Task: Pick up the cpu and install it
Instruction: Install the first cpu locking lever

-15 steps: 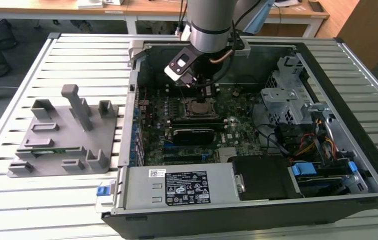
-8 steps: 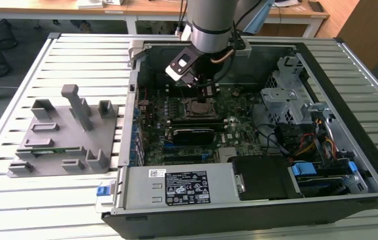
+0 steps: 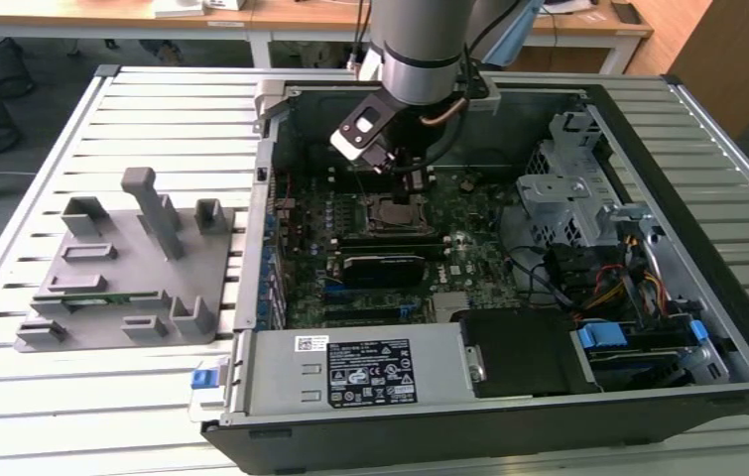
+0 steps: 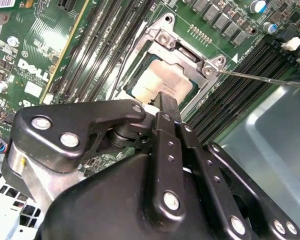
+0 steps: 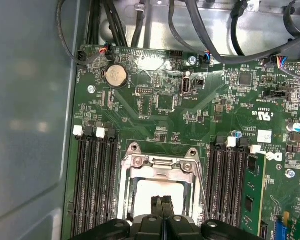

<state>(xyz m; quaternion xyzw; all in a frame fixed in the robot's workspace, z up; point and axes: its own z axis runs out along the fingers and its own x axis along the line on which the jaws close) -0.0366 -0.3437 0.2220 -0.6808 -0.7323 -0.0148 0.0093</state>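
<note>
The cpu (image 4: pixel 157 80), a flat square chip with a pale silvery top, lies inside the metal socket frame (image 4: pixel 166 36) on the green motherboard; it also shows in the first wrist view (image 5: pixel 147 195). My gripper (image 4: pixel 168 102) hangs right over it with its two black fingers pressed together, tips at or just above the chip's top; whether they touch it I cannot tell. In the first wrist view the gripper (image 5: pixel 162 202) has nothing between its fingers. In the exterior view the gripper (image 3: pixel 412 186) stands over the socket (image 3: pixel 394 213) inside the open computer case.
Black memory slots (image 5: pixel 95 180) flank the socket and a thin metal lever (image 4: pixel 260 77) sticks out beside it. A black heatsink block (image 3: pixel 381 270), power supply (image 3: pixel 361 372), drive cage (image 3: pixel 572 188) and cables (image 3: pixel 612 283) crowd the case. A grey fixture (image 3: pixel 129 263) sits at the exterior view's left.
</note>
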